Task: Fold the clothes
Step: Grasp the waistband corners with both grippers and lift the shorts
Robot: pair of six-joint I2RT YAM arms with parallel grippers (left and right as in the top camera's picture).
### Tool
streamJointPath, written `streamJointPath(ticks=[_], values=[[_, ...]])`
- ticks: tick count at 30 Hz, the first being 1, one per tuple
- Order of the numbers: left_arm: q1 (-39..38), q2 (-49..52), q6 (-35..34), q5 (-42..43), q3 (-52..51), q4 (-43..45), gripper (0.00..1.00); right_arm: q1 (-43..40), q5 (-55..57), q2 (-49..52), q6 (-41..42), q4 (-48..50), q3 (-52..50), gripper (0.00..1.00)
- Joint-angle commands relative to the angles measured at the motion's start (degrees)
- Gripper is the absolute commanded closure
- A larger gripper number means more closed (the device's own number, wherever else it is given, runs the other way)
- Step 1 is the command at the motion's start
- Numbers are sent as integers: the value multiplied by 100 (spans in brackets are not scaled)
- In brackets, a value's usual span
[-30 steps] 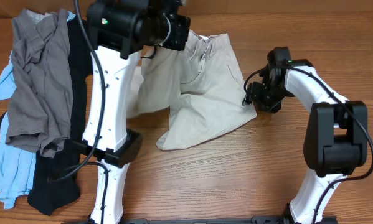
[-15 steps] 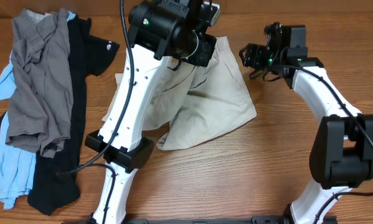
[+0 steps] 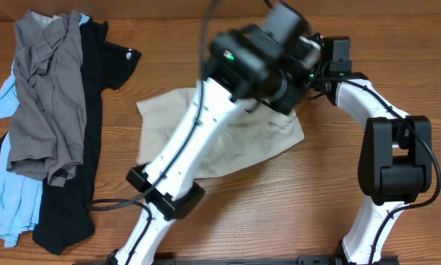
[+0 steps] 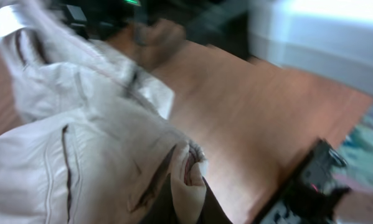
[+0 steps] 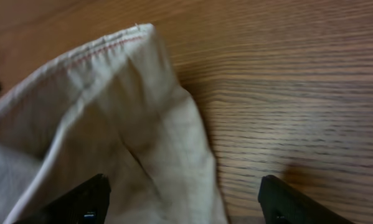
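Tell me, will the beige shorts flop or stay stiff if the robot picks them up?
Probably floppy: the beige shorts sag in soft folds where the left gripper pinches them. Likely light too, since one small pinch lifts that bunch. Pushed, they would probably wrinkle rather than slide, judging by their creases on the table.

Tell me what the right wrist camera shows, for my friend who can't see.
Beige shorts lie crumpled on a wooden table, one stitched hem at the top. The right pincer hangs above them, its two dark fingers wide apart and holding nothing.
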Motion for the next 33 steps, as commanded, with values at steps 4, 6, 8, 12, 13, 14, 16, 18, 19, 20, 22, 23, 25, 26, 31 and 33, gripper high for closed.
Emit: streamJointPath(ticks=[4,6,8,12,13,14,16,18,19,20,22,23,25,26,31,33], values=[[-317,-448,-177,118,-4,9,96,-623,-1104,-170,168,127,76,16],[-321,-605,-260,2,-4,9,96,-763,-1233,-170,328,129,76,16],[-302,-881,-367,-400,-4,9,96,-890,-1440,-170,595,197,76,16],[-306,-1252,-435,-688,-4,11,96,-820,-1620,-168,730,439,76,16],[-306,-1314,-448,-686,-4,11,96,-765,-1620,-168,730,494,76,16],[-306,-1397,-446,-686,-4,11,96,-713,-1617,-168,728,544,76,16],[-306,-1502,-446,-686,-4,11,96,-632,-1617,-149,732,645,76,15],[-306,-1604,-444,-691,-4,11,96,-564,-1622,-116,737,710,76,15],[-306,-1635,-444,-691,-4,9,96,-564,-1650,-114,734,695,76,14],[-304,-1668,-444,-691,-4,11,96,-564,-1714,-116,730,660,76,13],[-297,-1720,-442,-708,-4,11,96,-647,-1958,-116,675,610,76,12],[-297,-1727,-442,-756,-2,11,96,-706,-2122,-116,588,595,76,12],[-297,-1729,-437,-863,-4,11,96,-907,-2518,-116,356,503,76,11],[-297,-1727,-420,-914,-4,11,96,-1027,-2658,-116,208,417,76,11],[-297,-1716,-422,-1272,-46,11,96,-1751,-2990,-116,-560,-424,76,11],[-293,-1714,-422,-1668,-219,11,96,-2041,-2981,-116,-907,-984,76,11]])
